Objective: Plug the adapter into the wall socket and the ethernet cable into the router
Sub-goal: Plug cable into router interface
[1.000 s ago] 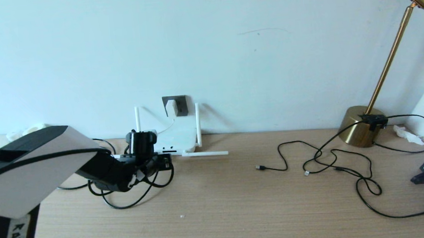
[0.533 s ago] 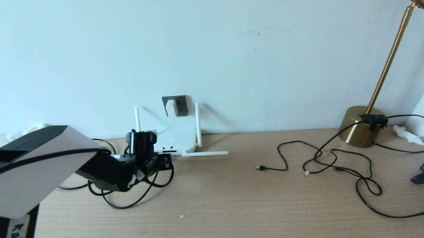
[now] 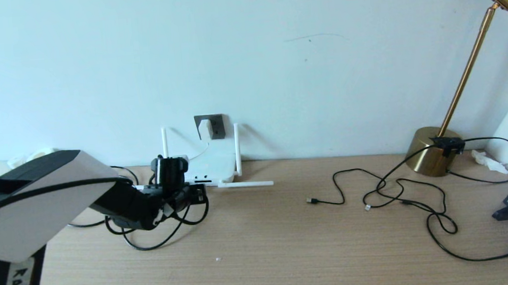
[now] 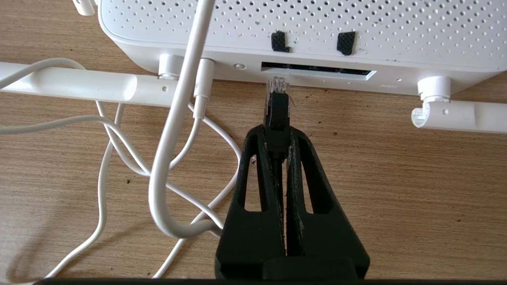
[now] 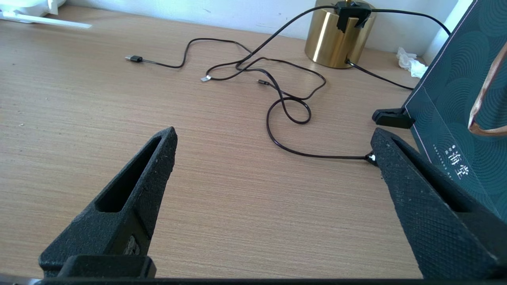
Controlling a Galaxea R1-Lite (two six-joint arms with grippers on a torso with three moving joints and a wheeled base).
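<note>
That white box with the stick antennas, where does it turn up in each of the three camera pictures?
Head view: the router lies on the desk against the wall, left of centre, below the wall socket.
Left wrist view: the router fills the top, ports facing the left tool.
Right wrist view: only a white edge in the corner.
Shared landmark: its flat-lying antenna.

Router sits on the table at eleven o'clock, wall socket behind it, lamp at two o'clock.
</note>
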